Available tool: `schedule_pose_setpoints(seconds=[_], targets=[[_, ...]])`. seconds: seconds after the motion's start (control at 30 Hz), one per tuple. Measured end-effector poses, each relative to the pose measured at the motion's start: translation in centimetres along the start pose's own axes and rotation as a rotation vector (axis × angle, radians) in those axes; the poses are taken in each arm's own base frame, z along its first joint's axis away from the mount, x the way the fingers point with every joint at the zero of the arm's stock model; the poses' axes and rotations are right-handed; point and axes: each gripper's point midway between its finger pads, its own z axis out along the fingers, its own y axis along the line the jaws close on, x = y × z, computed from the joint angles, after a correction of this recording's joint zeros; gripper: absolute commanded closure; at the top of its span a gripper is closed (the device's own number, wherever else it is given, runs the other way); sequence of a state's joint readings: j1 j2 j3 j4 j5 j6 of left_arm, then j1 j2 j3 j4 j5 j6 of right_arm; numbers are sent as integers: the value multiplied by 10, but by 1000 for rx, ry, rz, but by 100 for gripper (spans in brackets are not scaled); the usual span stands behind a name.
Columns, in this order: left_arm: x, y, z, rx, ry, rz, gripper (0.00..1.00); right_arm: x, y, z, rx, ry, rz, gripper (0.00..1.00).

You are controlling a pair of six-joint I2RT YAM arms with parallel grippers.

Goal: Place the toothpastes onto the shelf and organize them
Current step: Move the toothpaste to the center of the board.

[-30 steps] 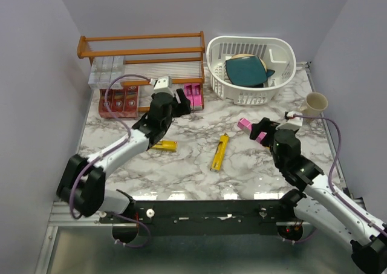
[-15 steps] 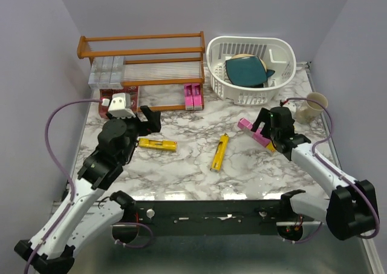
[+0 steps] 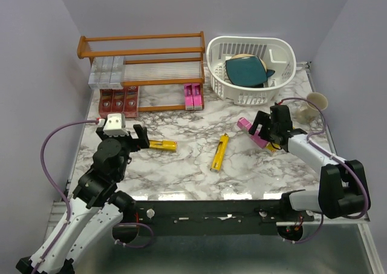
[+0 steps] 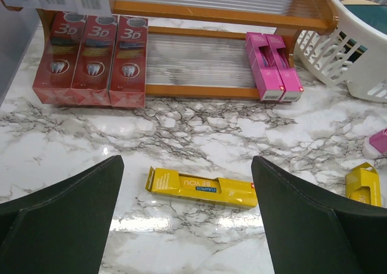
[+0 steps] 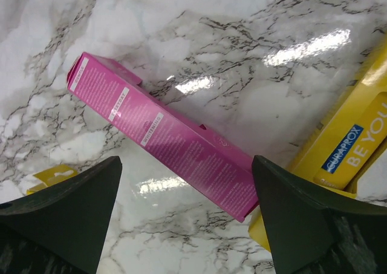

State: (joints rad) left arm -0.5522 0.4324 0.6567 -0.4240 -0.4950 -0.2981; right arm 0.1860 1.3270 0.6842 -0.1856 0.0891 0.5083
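The orange-brown shelf (image 3: 142, 50) stands at the far left. Silver toothpastes (image 3: 106, 71) lie on its upper tier, red ones (image 3: 119, 100) and two pink ones (image 3: 193, 97) on the lower tier. One yellow carton (image 3: 162, 144) lies just ahead of my open, empty left gripper (image 3: 140, 138); the left wrist view shows it (image 4: 202, 188) beyond the open gripper (image 4: 187, 225). Another yellow carton (image 3: 219, 152) lies mid-table. My right gripper (image 3: 266, 126) is open over a pink carton (image 3: 251, 130); the right wrist view shows that carton (image 5: 166, 135) between the open fingers, touching a yellow carton (image 5: 344, 153).
A white slotted basket (image 3: 284, 50) holding a teal object (image 3: 245, 70) stands at the far right, beside the shelf. A cream cup (image 3: 316, 101) sits near the right edge, behind the right arm's cable. Grey walls close in the table on three sides.
My left gripper has drawn back from the shelf's pink cartons to the near left, now facing the yellow carton. My right gripper has come down over the pink carton.
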Motion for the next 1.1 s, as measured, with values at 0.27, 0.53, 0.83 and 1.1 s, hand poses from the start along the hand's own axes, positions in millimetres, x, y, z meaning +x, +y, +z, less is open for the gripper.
schedule_pose_setpoints(seconds=[0.27, 0.53, 0.83, 1.1], targets=[[-3, 10, -1, -33, -14, 10, 1, 52, 56, -26, -227, 127, -142, 8], [-1, 13, 3, -41, 1, 8, 1, 94, 95, -51, -368, 225, -275, 8], [5, 10, 5, -23, 21, 11, 1, 27, 75, -54, -125, -3, -198, 8], [10, 7, 6, 2, 35, 16, 1, -9, 55, -19, 54, -35, -85, 11]])
